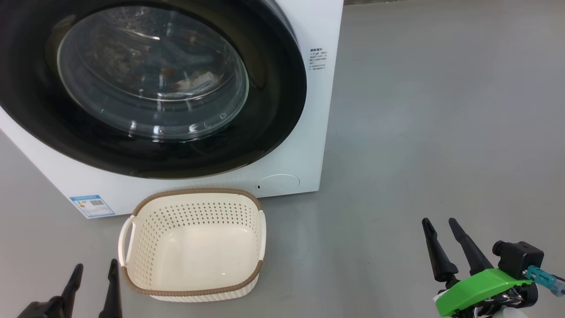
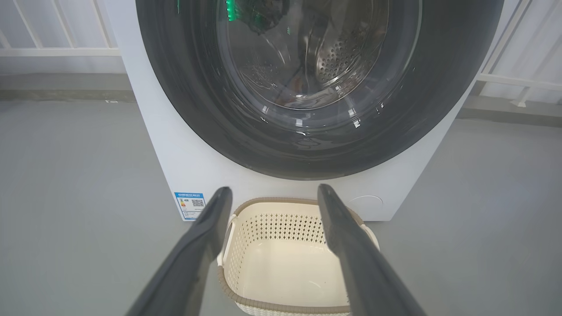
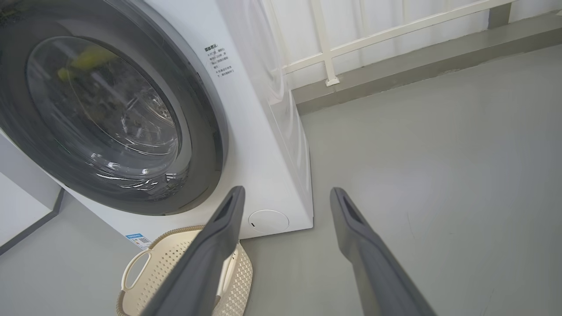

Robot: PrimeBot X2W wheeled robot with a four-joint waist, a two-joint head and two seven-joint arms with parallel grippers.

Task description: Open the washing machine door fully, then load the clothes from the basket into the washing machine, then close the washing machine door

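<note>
The white washing machine (image 1: 291,154) stands before me with its round black-rimmed door (image 1: 273,106) flat against its front. Behind the glass bowl lie the clothes (image 1: 190,77), blue and cream pieces in the drum. On the floor in front sits the cream basket (image 1: 194,207) with a brown rim, nothing in it. My left gripper (image 1: 95,274) is open at the lower left, just left of the basket, holding nothing. My right gripper (image 1: 441,227) is open at the lower right over bare floor. The door (image 2: 197,109) and basket (image 2: 281,215) also face the left wrist view.
Grey floor (image 1: 441,110) spreads wide to the right of the machine. A blue label sticker (image 1: 92,206) is on the machine's lower left corner and a round service cap (image 1: 278,184) at its lower right. A white railing (image 3: 333,52) runs behind the machine.
</note>
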